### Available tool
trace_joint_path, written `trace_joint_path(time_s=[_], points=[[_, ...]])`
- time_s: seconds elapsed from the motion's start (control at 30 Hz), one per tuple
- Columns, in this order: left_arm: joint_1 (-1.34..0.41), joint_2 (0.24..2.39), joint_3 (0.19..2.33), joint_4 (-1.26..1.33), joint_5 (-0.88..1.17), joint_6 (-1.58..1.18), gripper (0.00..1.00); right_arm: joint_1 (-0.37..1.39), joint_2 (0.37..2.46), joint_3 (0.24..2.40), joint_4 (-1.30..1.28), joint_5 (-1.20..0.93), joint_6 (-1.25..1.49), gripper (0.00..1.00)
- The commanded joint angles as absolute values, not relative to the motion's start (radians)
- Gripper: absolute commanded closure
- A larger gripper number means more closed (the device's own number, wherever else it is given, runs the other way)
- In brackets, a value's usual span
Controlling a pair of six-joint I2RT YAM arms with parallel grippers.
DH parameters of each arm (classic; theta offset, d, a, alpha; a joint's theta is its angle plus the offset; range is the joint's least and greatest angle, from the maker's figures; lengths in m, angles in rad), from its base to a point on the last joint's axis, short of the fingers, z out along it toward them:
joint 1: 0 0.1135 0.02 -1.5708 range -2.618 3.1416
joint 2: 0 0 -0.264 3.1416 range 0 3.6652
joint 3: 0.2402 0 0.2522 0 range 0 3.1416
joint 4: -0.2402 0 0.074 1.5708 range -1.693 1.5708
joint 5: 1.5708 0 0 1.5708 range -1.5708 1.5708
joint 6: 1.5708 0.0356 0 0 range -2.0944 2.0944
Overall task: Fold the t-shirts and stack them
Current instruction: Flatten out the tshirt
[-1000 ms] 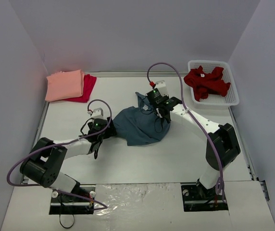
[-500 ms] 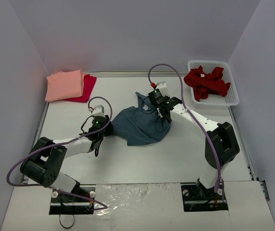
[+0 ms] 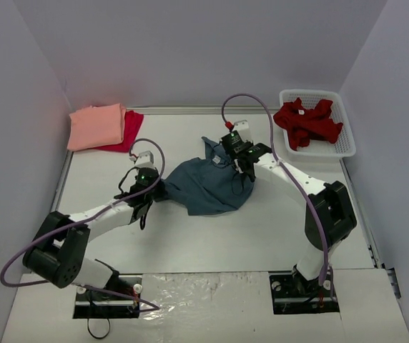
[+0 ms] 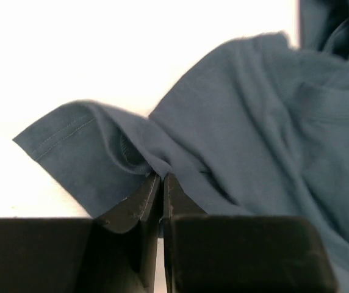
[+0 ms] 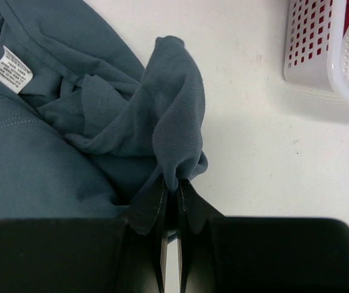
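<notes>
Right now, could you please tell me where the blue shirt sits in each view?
Top external: the blue shirt lies bunched mid-table.
Left wrist: centre and right, sleeve pinched by the left gripper.
Right wrist: left half, a fold pinched by the right gripper.
Shared landmark: the white basket, upper right in top and right wrist views; not in left wrist.

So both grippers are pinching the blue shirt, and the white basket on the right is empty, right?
Not quite. The basket is not empty: the top view shows a dark red shirt lying in it. The rest holds: the left gripper and right gripper are each shut on the blue shirt, as the wrist views show.
</notes>
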State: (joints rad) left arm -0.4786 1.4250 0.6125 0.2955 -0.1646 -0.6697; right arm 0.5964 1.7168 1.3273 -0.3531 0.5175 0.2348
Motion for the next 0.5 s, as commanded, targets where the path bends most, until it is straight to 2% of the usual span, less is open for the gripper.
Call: trace_joint_path(time_s=[0.0,0.27,0.47], points=[[-0.48,1.275,0.724,0.169,-0.25,-0.626,0.97,0.571,1.723,1.394,-0.356,0.537,0.229,1.0],[-0.479,1.115,1.04,-0.099,-0.339,-0.502,0.97,0.517,1.732,1.658,-0.376,0.443,0.21,1.0],[-0.479,1.048,1.144,-0.182,-0.36,-0.46,0.98,0.509,1.66,1.721,-0.383,0.422,0.221,1.0]])
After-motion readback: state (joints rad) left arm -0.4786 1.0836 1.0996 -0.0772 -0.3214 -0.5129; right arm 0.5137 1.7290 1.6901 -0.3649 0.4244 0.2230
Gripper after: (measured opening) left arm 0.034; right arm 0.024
